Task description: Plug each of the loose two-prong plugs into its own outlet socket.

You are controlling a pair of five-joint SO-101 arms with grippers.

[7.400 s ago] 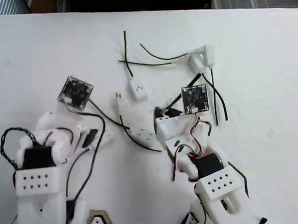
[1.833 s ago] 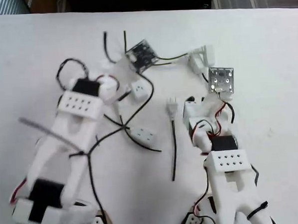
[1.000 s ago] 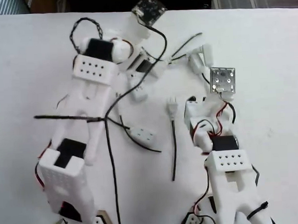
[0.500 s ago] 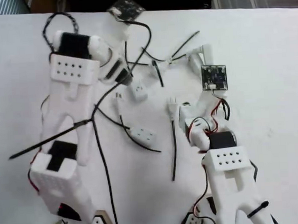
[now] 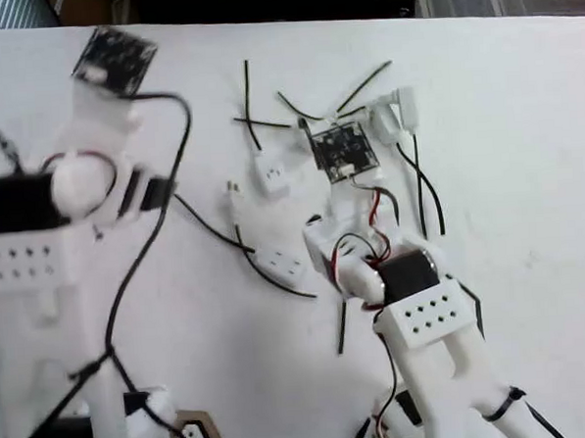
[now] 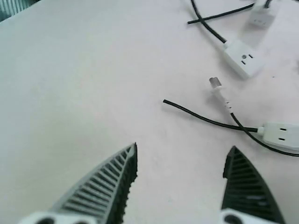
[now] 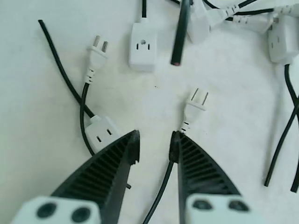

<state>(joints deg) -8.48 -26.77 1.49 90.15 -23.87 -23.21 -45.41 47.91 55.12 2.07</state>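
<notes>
Right gripper point(image 7: 154, 135), fingers narrowly parted astride the cord of a two-prong plug point(image 7: 196, 103) lying near an outlet socket point(image 7: 141, 45); left gripper point(image 6: 182, 149), fingers spread wide above the white surface point(image 6: 70, 70).

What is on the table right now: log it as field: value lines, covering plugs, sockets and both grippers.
loose plugs: first plug and second plug, both lying unplugged
sockets: near socket and far socket, both faces empty
right gripper: fingers open, second plug's cable running between them
left gripper: fingers open above bare table
far cluster: more white connectors and black leads, tangled
</notes>
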